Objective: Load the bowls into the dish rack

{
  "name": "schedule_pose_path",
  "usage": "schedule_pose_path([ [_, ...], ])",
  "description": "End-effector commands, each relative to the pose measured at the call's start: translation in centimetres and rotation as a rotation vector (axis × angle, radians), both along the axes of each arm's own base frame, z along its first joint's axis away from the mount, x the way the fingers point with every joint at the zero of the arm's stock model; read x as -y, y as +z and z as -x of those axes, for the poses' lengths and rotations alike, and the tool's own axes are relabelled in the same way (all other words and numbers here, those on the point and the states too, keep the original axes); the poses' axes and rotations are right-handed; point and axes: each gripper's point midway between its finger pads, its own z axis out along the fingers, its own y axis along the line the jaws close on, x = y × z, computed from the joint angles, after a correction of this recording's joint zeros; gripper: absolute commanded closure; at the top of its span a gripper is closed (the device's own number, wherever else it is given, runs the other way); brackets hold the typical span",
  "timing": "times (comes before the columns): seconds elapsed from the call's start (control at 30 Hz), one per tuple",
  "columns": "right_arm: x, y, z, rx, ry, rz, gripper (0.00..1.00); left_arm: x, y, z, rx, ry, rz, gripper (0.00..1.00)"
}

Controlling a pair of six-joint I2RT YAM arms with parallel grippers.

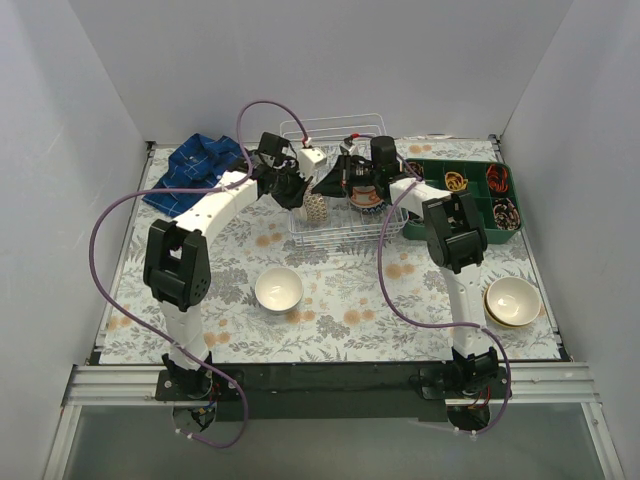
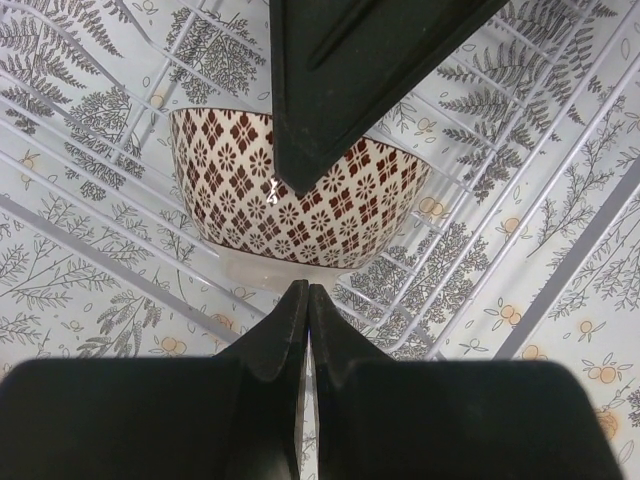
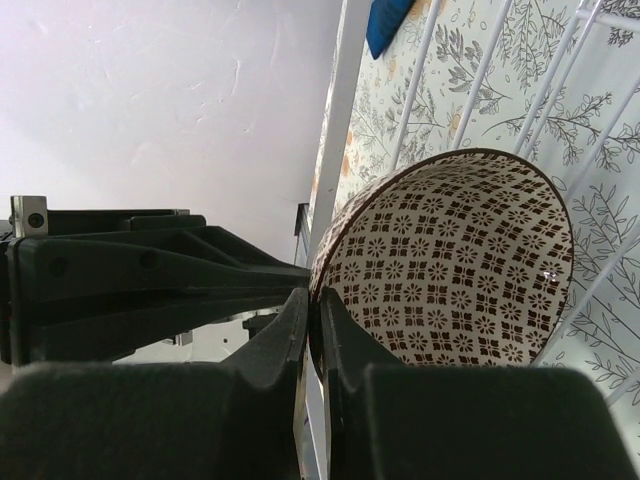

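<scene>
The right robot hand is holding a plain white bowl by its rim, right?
Not quite. The right gripper does hold a bowl by its rim, but that bowl is not plain white: it is covered in a brown-and-white flower pattern. The right wrist view shows it.

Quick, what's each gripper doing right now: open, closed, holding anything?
Left gripper: closed on the foot of the patterned bowl.
Right gripper: closed on the rim of the patterned bowl.

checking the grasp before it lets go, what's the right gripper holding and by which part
The right gripper pinches the brown-patterned bowl by its rim, one finger inside the bowl and one outside.
</scene>
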Motion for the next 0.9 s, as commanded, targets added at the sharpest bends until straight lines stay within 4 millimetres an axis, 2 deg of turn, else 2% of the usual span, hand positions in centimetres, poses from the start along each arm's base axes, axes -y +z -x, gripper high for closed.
schedule_pose_path([
  [0.0, 0.6, -2.8, -0.2, -0.021, -0.028, 0.046, 0.99, -0.5, -0.7, 0.0, 0.008, 0.0, -0.043, 1.0],
  [0.07, 0.6, -2.7, -0.1, -0.012, -0.024, 0.046, 0.96, -0.3, -1.2, -0.2, 0.008, -0.004, -0.046, 1.0],
  [0.2, 1.4, -1.9, -0.4, 0.033, -0.027, 0.043, 0.77, 0.7, -1.2, -0.8, 0.019, -0.01, -0.02, 1.0],
  [0.3, 2.4, -0.8, -1.0, 0.055, -0.044, 0.051, 0.68, 1.7, -1.0, -1.3, 0.029, -0.019, -0.003, 1.0],
  [0.6, 4.8, 0.7, -2.1, 0.128, -0.112, 0.13, 0.64, 3.8, -0.1, -1.8, 0.057, -0.046, 0.043, 1.0],
  [0.73, 5.5, 1.7, -2.3, 0.169, -0.13, 0.157, 0.62, 4.1, -0.1, -2.1, 0.056, -0.047, 0.052, 1.0],
  [0.87, 6.2, 1.7, -2.6, 0.188, -0.159, 0.228, 0.62, 4.1, 0.0, -2.1, 0.056, -0.039, 0.058, 1.0],
])
